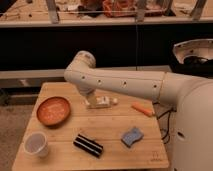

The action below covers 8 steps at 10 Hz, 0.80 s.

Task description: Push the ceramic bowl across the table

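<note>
Your ceramic bowl sits at about 9 o'clock on the table. It is wide, shallow and round, orange-terracotta with a lighter speckled inside and a darker rim. It stands near the table's left edge but not over it. The tabletop is pale wood in plank-like boards with visible grain, rectangular with rounded corners.

Your gripper hangs well above the boards at roughly 12 o'clock from the table's middle, at 3 o'clock from the bowl and apart from it. It is pale, under the smooth white arm that sweeps in from the right. You cannot tell whether it is spread or closed.

Bare wood lies between bowl and gripper, and more below the bowl toward 5 o'clock. A small translucent white cup stands at 8 o'clock, close to the front-left corner and clear of the bowl. A black ribbed block lies at 6 o'clock, a soft-looking blue pad at 4 o'clock, and a thin orange stick-shaped thing at 2 o'clock.

A small dark mark near the front-right corner is too small to read.
</note>
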Each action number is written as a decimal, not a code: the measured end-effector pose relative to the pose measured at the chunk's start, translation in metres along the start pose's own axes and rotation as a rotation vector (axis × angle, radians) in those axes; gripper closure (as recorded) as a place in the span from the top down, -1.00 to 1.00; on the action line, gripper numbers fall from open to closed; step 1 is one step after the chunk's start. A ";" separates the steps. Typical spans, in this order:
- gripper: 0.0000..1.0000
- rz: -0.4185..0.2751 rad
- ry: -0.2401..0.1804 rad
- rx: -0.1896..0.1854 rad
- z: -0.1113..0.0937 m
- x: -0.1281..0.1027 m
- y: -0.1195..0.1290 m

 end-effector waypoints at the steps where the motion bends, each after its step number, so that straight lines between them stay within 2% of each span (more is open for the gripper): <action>1: 0.60 -0.007 -0.005 0.001 0.001 -0.004 -0.003; 3: 0.60 -0.016 -0.011 -0.008 0.005 0.000 -0.005; 6: 0.60 -0.038 -0.036 -0.021 0.014 -0.013 -0.022; 8: 0.60 -0.046 -0.044 -0.033 0.017 -0.012 -0.025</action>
